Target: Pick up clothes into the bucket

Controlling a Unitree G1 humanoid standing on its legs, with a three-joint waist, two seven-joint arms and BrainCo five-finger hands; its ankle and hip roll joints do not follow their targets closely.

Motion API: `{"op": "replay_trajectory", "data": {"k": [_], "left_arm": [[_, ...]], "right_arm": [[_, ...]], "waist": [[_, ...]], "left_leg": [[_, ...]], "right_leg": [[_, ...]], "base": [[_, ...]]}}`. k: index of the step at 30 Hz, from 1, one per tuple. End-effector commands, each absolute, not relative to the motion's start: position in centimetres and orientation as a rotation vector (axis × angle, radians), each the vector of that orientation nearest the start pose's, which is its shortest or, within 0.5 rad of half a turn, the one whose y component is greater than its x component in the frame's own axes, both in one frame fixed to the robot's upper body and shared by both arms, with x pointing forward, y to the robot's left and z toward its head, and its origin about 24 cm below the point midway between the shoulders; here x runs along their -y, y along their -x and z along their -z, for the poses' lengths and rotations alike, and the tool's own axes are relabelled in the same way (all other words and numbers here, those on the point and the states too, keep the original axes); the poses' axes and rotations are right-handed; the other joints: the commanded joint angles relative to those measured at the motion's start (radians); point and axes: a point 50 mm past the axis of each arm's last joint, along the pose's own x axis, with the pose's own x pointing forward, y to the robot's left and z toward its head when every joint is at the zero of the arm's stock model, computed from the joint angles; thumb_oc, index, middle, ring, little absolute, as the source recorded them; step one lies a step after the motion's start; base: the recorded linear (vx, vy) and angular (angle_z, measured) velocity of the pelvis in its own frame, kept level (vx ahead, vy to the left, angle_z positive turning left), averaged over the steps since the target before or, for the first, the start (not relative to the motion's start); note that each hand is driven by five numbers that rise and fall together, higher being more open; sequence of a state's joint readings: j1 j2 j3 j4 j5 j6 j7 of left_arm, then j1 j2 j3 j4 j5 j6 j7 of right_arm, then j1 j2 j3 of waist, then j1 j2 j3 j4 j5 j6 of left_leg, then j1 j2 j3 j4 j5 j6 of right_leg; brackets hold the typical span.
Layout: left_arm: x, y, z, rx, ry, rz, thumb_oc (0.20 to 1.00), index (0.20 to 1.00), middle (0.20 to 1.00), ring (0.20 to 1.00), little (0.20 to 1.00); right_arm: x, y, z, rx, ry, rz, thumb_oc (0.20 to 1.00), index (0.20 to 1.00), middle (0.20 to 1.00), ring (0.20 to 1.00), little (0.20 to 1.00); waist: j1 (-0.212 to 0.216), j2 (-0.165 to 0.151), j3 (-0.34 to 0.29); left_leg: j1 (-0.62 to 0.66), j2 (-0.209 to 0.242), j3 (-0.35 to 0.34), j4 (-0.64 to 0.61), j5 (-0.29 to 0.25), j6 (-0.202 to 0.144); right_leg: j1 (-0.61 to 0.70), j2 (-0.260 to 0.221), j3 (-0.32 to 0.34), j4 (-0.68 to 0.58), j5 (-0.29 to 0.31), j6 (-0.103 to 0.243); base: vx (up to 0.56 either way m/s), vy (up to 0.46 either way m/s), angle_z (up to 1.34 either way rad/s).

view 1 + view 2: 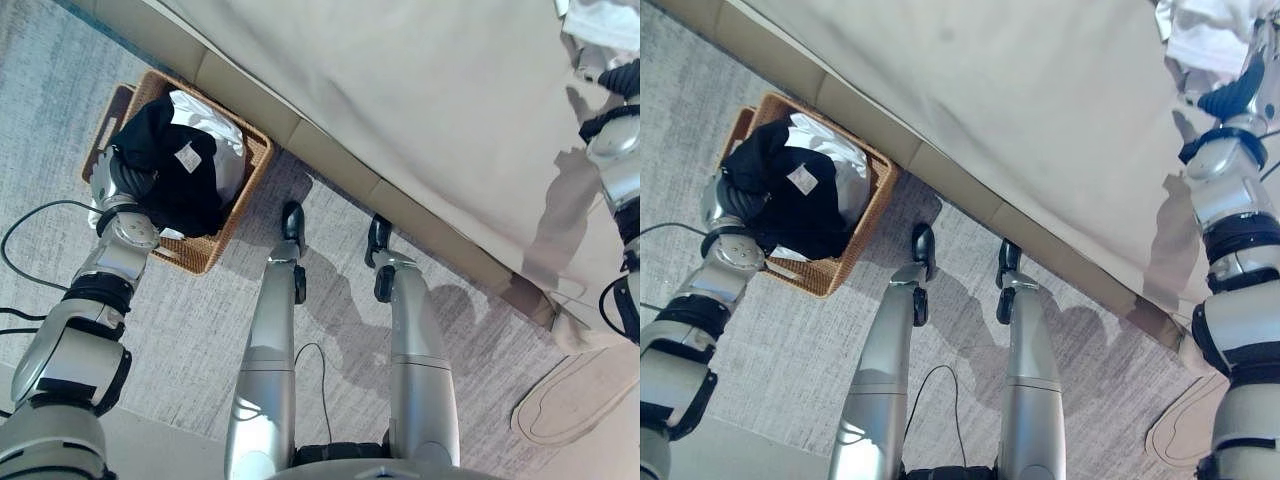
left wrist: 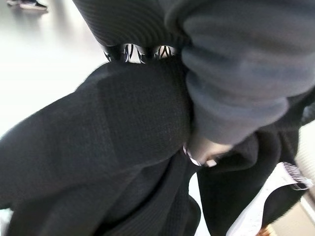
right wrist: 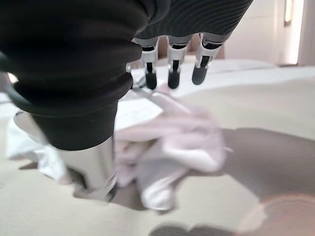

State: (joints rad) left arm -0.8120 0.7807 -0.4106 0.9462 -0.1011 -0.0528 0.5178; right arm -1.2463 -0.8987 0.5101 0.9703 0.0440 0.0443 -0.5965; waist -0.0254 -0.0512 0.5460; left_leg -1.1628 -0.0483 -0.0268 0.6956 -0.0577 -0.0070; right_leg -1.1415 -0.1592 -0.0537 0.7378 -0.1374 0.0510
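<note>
A woven brown basket stands on the grey carpet by the bed's side. A black garment with a white label lies heaped in it over a pale silvery one. My left hand is at the basket's near rim, pushed into the black cloth, which covers its fingers. At the far right, on the bed, lies a crumpled white garment. My right hand is over it, open, fingers held straight above the cloth and the thumb down beside it.
The bed with its beige cover runs across the upper half, its padded side rail slanting down to the right. A white slipper lies on the carpet at the lower right.
</note>
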Motion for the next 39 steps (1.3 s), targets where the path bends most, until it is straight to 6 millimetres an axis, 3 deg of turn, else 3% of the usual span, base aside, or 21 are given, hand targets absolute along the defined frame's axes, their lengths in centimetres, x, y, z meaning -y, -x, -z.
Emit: {"op": "replay_trajectory", "data": {"k": [1,4,7,11,12,17,21,22,23,24,27,28,31,33,36,39], "left_arm": [[-35.0,-34.9,-15.8,-0.009,-0.800,-0.738,1.000,1.000,1.000,1.000,1.000],[-35.0,-34.8,-14.9,-0.039,-0.689,-0.757,1.000,1.000,1.000,1.000,1.000],[-34.9,-34.6,-13.9,-0.059,-0.643,-0.755,1.000,1.000,1.000,1.000,1.000],[-35.7,-33.0,-10.6,-0.178,-0.610,-0.792,1.000,1.000,1.000,1.000,1.000],[-35.8,-32.9,-10.5,-0.179,-0.610,-0.792,1.000,1.000,1.000,1.000,1.000],[-37.5,-29.5,-6.4,-0.337,-0.666,-0.796,1.000,1.000,1.000,1.000,1.000],[-38.7,-27.8,-5.5,-0.372,-0.675,-0.858,1.000,1.000,1.000,1.000,1.000],[-38.5,-27.6,-6.3,-0.263,-0.599,-0.922,1.000,1.000,1.000,1.000,1.000],[-38.5,-27.4,-6.0,-0.271,-0.603,-0.922,1.000,1.000,1.000,1.000,1.000],[-38.5,-27.1,-6.3,-0.224,-0.550,-0.969,1.000,1.000,1.000,1.000,1.000],[-37.3,-26.7,-8.8,0.030,-0.467,-1.061,1.000,1.000,1.000,1.000,1.000],[-37.3,-26.6,-8.7,0.027,-0.471,-1.060,1.000,1.000,1.000,1.000,1.000],[-36.0,-26.7,-11.0,0.204,-0.405,-1.064,1.000,1.000,1.000,1.000,1.000],[-33.8,-26.8,-14.1,0.405,-0.384,-0.973,1.000,1.000,1.000,1.000,1.000],[-32.7,-26.9,-14.0,0.423,-0.374,-0.906,1.000,1.000,1.000,1.000,1.000],[-29.6,-27.2,-16.2,0.540,-0.411,-0.650,1.000,1.000,1.000,1.000,1.000]], "right_arm": [[32.6,-35.7,-33.4,0.482,0.849,0.924,0.200,0.200,0.200,0.200,0.200],[32.6,-35.7,-33.8,0.497,0.738,0.917,0.200,0.200,0.200,0.200,0.200],[32.6,-35.7,-33.8,0.494,0.743,0.910,0.200,0.200,0.200,0.200,0.200],[31.8,-35.7,-33.9,0.525,0.724,0.879,0.200,0.200,0.200,0.200,0.200],[31.8,-35.8,-33.8,0.525,0.725,0.877,0.200,0.200,0.200,0.200,0.200],[31.4,-35.4,-34.5,0.563,0.735,0.857,0.200,0.200,0.200,0.200,0.200],[31.2,-35.0,-35.0,0.613,0.720,0.859,0.200,0.200,0.200,0.200,0.200],[32.0,-34.2,-34.9,0.631,0.712,0.888,0.200,0.200,0.200,0.200,0.200],[32.0,-34.3,-34.6,0.624,0.715,0.883,0.200,0.200,0.200,0.200,0.200],[32.1,-34.0,-34.2,0.633,0.710,0.890,0.200,0.200,0.200,0.200,0.200],[33.5,-32.6,-33.1,0.652,0.697,0.937,0.200,0.200,0.200,0.200,0.200],[33.5,-32.6,-32.8,0.648,0.697,0.937,0.200,0.200,0.200,0.200,0.200],[33.8,-31.8,-31.5,0.660,0.656,0.933,0.200,0.200,0.200,0.200,0.200],[33.6,-31.4,-30.0,0.662,0.640,0.896,0.200,0.200,0.200,0.200,0.200],[33.2,-31.4,-29.0,0.659,0.629,0.855,0.200,0.200,0.200,0.200,0.200],[31.6,-31.5,-27.9,0.676,0.620,0.727,0.200,0.200,0.200,0.200,0.200]], "waist": [[0.014,-0.021,-0.026],[0.018,-0.022,-0.026],[0.022,-0.020,-0.026],[0.032,-0.017,-0.026],[0.031,-0.017,-0.026],[0.050,-0.003,-0.026],[0.062,0.003,-0.026],[0.070,0.007,-0.026],[0.071,0.008,-0.026],[0.073,0.007,-0.026],[0.093,0.008,-0.026],[0.093,0.007,-0.026],[0.100,0.007,-0.026],[0.101,0.011,-0.083],[0.098,0.012,-0.125],[0.084,0.020,-0.193]], "left_leg": [[0.045,-0.024,-0.006,0.115,-0.186,0.029],[0.038,-0.026,-0.009,0.118,-0.185,0.031],[0.046,-0.031,-0.010,0.115,-0.182,0.032],[0.089,-0.034,-0.011,0.088,-0.173,0.034],[0.092,-0.034,-0.011,0.086,-0.172,0.034],[0.205,-0.034,-0.004,0.015,-0.146,0.026],[0.298,-0.039,-0.006,-0.044,-0.125,0.018],[0.337,-0.048,-0.003,-0.093,-0.078,0.016],[0.364,-0.046,-0.011,-0.093,-0.106,0.012],[0.378,-0.051,-0.007,-0.120,-0.070,0.013],[0.533,-0.057,-0.029,-0.224,-0.039,-0.003],[0.542,-0.057,-0.031,-0.231,-0.037,-0.003],[0.664,-0.056,-0.048,-0.306,-0.013,-0.016],[0.756,-0.051,-0.064,-0.376,0.000,-0.026],[0.820,-0.046,-0.074,-0.425,0.015,-0.029],[0.911,-0.032,-0.074,-0.497,0.029,-0.036]], "right_leg": [[0.067,-0.040,-0.004,-0.071,0.025,0.068],[0.058,-0.042,-0.004,-0.062,0.023,0.067],[0.062,-0.042,-0.005,-0.061,0.023,0.066],[0.095,-0.039,-0.003,-0.082,0.031,0.063],[0.098,-0.039,-0.004,-0.084,0.032,0.063],[0.202,-0.033,-0.003,-0.146,0.053,0.057],[0.289,-0.029,-0.007,-0.189,0.061,0.055],[0.333,-0.035,-0.020,-0.232,0.095,0.046],[0.355,-0.029,-0.013,-0.224,0.068,0.053],[0.372,-0.034,-0.027,-0.249,0.096,0.045],[0.528,-0.034,-0.051,-0.320,0.100,0.044],[0.537,-0.034,-0.054,-0.326,0.101,0.043],[0.668,-0.032,-0.079,-0.382,0.102,0.044],[0.762,-0.025,-0.104,-0.431,0.097,0.044],[0.831,-0.021,-0.117,-0.477,0.105,0.044],[0.914,-0.005,-0.125,-0.537,0.107,0.046]], "base": [[0.00,0.000,0.00],[0.00,0.000,0.00],[0.00,0.000,0.00],[-0.02,0.012,0.00],[-0.06,0.027,-0.01],[-0.05,0.025,-0.02],[-0.07,-0.011,-0.02],[-0.04,-0.042,0.00],[-0.11,-0.057,0.10],[-0.01,-0.060,0.13],[-0.04,-0.129,0.20],[0.00,-0.143,0.19],[0.02,-0.145,0.23],[0.10,-0.166,0.17],[0.10,-0.091,0.17],[0.12,-0.081,0.06]]}}
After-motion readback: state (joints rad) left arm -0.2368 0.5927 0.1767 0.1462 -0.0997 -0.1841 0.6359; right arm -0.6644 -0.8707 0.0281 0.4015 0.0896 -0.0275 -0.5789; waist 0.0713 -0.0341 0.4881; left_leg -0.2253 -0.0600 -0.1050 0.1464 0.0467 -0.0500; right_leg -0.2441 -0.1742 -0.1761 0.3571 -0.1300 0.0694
